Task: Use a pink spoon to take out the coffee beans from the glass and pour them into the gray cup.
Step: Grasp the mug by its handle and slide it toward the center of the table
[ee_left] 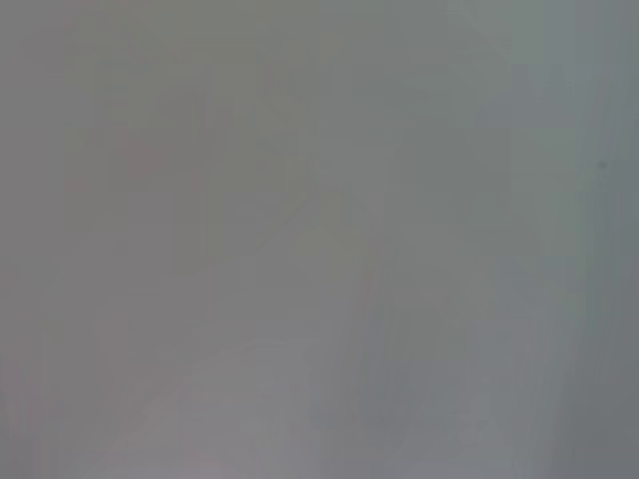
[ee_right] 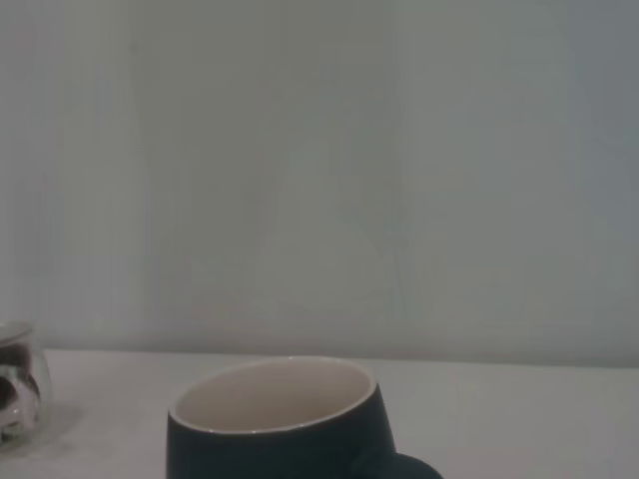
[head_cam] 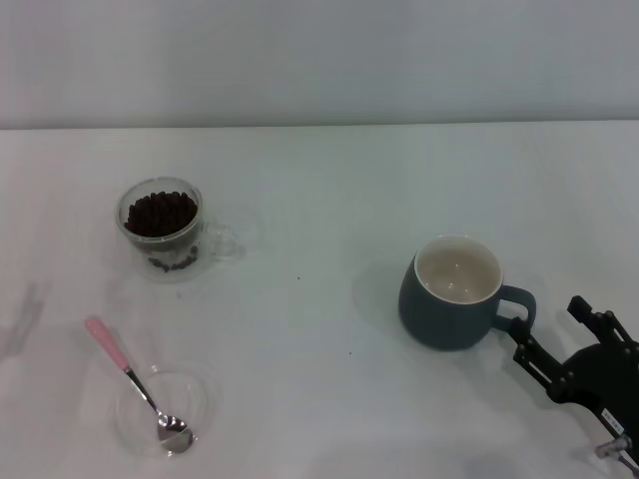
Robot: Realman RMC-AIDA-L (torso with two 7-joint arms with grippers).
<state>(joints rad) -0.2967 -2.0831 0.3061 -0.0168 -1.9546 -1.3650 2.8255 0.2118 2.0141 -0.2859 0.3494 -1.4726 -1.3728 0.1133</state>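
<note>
Right gripper (head_cam: pixel 526 329) is sitting low on the worktop (head_cam: pixel 329 200), its fingers (head_cam: pixel 529 354) just beside the gray cup's (head_cam: pixel 454 291) loop handle; they are apart. Well beyond them, the pink spoon (head_cam: pixel 135 382) is resting in a shallow glass dish (head_cam: pixel 165 411). Farther off, the glass (head_cam: pixel 163 230) is holding the coffee beans (head_cam: pixel 160 213). Left gripper is not showing.

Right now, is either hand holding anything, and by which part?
Nothing is held. The right hand sits beside the dark blue-gray ceramic mug's loop handle, grasping nothing. The pink-handled metal spoon lies untouched in its shallow clear glass dish. The left hand is out of view.
</note>
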